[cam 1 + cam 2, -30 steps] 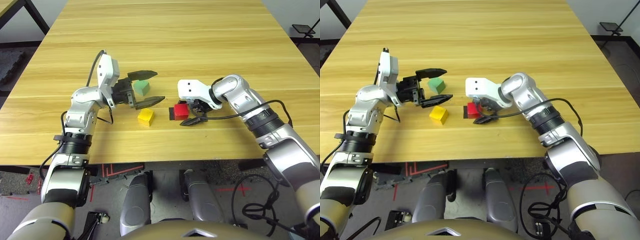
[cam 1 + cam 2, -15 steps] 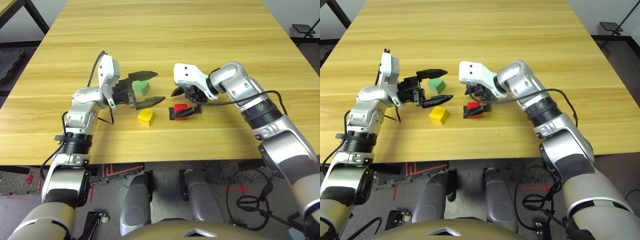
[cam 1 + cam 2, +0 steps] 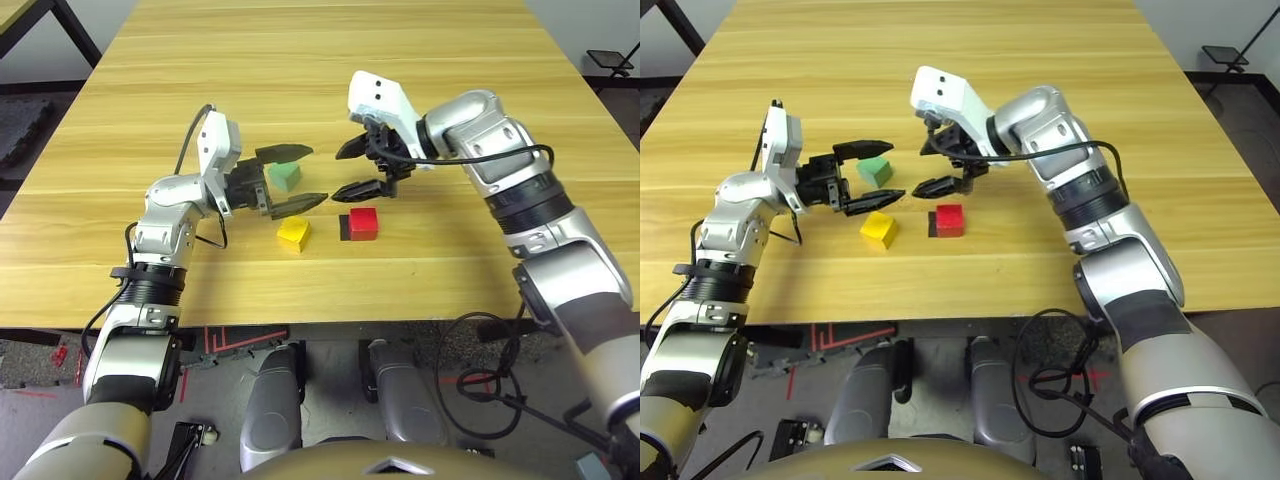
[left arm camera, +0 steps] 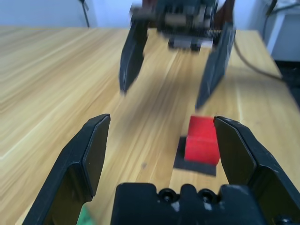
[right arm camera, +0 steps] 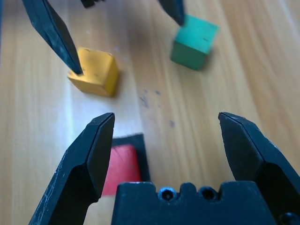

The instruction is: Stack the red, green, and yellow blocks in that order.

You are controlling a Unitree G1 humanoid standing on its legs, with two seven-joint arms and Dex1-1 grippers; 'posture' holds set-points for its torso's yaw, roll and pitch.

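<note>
Left eye view: on the wooden table (image 3: 420, 60) the red block (image 3: 363, 222) sits on a flat black patch (image 3: 345, 227), with the yellow block (image 3: 293, 232) just beside it toward the robot's left. The green block (image 3: 285, 176) lies farther back, between the spread fingers of the left hand (image 3: 302, 176), which is wide open and holds nothing. The right hand (image 3: 347, 170) hangs above and behind the red block, fingers wide apart, empty.

Left wrist view: the red block (image 4: 202, 139) rests on the black patch near one of this hand's own fingers (image 4: 238, 152); the right hand (image 4: 164, 96) hovers beyond.

Right wrist view: yellow block (image 5: 95, 70) and green block (image 5: 194, 41) well apart, red block (image 5: 119, 172) nearest.
</note>
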